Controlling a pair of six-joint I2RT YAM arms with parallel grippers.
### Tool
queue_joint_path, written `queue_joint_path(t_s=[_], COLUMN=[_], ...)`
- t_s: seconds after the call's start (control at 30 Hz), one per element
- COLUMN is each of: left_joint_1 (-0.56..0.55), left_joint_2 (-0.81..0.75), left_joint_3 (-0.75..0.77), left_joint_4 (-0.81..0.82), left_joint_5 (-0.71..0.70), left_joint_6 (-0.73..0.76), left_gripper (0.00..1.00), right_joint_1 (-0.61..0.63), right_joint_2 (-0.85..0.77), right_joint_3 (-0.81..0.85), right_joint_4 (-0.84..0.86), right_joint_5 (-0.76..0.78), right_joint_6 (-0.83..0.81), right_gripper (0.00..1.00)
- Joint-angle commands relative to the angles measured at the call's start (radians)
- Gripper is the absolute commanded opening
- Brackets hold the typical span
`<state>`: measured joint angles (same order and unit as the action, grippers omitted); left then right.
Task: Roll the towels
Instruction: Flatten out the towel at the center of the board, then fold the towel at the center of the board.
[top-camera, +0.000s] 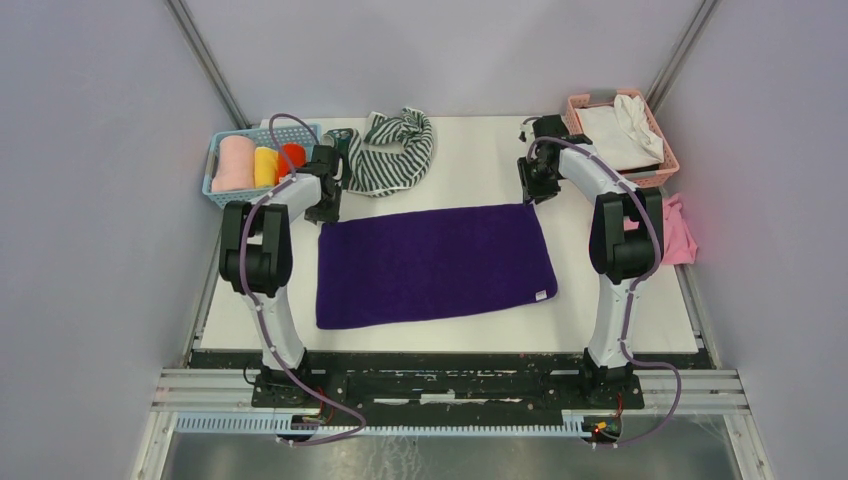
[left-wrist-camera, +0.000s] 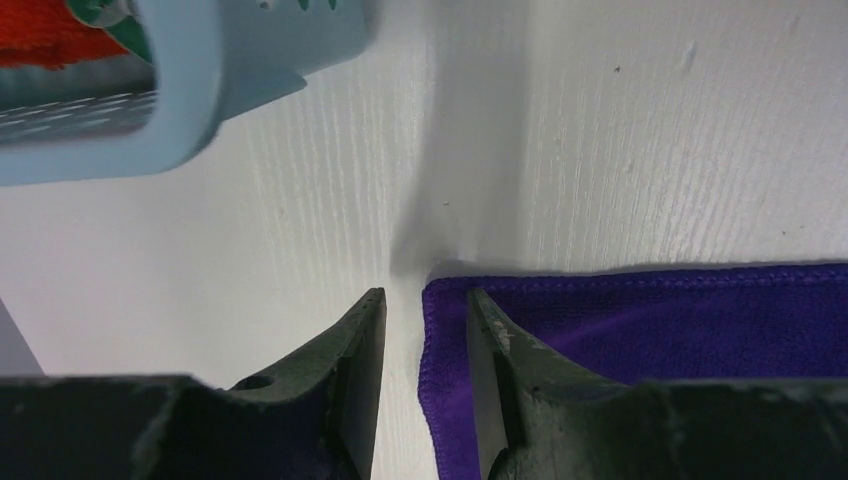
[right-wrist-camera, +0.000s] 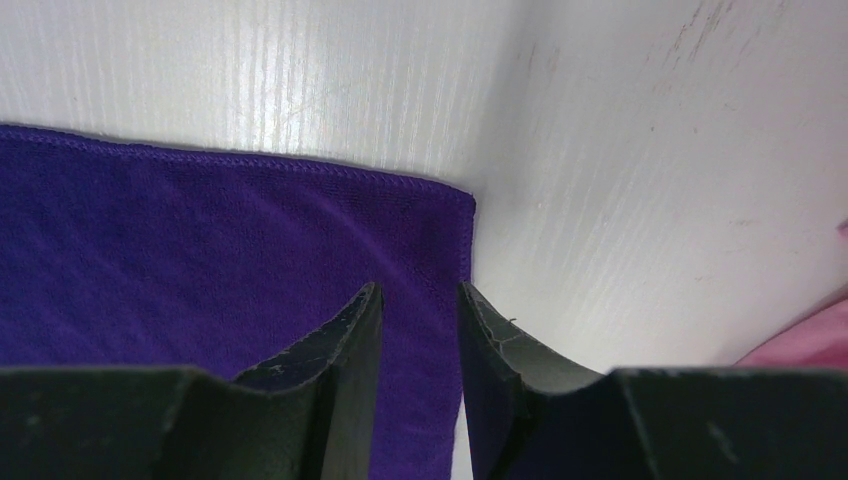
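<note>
Two grippers sit low at the far corners of the purple cloth, which lies flat mid-table. Left gripper: jaws narrowly parted, straddling the cloth's left hem, nothing pinched. Right gripper: same narrow gap over the far-right corner. Striped towel is heaped at the far edge, unrolled. Risks: a finger closes beside the hem and that corner slips; an uneven pull between the arms skews the roll; the left wrist brushes the blue basket nearby.

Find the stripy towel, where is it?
Top view: the striped towel lies bunched at the back, left of centre, beyond the purple cloth, right of the blue basket.
</note>
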<state>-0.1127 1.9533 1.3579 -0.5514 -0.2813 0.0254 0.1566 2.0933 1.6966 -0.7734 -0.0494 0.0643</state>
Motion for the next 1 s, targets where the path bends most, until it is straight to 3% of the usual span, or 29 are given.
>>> queue_joint_path(t_s=[0.0, 0.17, 0.53, 0.97], left_joint_1=[0.005, 0.013, 0.078, 0.1], left_joint_2=[0.046, 0.102, 0.19, 0.194], left_joint_3=[0.019, 0.026, 0.059, 0.066], left_joint_4=[-0.003, -0.015, -0.066, -0.08], left_joint_5=[0.017, 0.019, 0.199, 0.234], left_joint_6=[0.036, 0.037, 0.025, 0.024], left_gripper=[0.42, 0.41, 0.35, 0.35], right_joint_1=[-0.002, -0.002, -0.009, -0.035], right_joint_2=[-0.027, -0.029, -0.009, 0.099], right_joint_3=[-0.002, -0.016, -0.013, 0.104], right_joint_4=[0.023, 0.04, 0.063, 0.03], right_joint_5=[0.018, 0.019, -0.01, -0.106], right_joint_6=[-0.012, -0.02, -0.058, -0.102], right_gripper=[0.41, 0.41, 0.41, 0.41])
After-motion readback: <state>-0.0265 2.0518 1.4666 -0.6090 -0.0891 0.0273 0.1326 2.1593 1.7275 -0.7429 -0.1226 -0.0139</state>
